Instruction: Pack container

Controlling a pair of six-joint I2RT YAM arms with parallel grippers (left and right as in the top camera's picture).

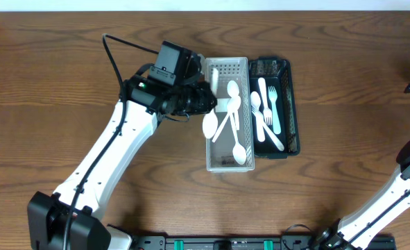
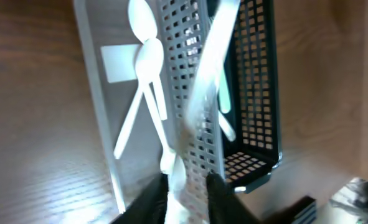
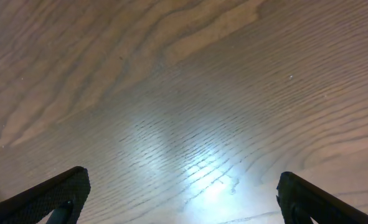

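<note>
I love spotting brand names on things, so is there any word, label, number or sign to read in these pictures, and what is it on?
Nothing here can be read.
Sticker at one end of the white tray: its print is too small to read.
Pale patch on that tray's floor, left wrist view: blurred, no letters show.
Black tray: no writing seen.

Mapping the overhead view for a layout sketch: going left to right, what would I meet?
Left arm → white tray holding spoons → black basket holding forks → right arm.
</note>
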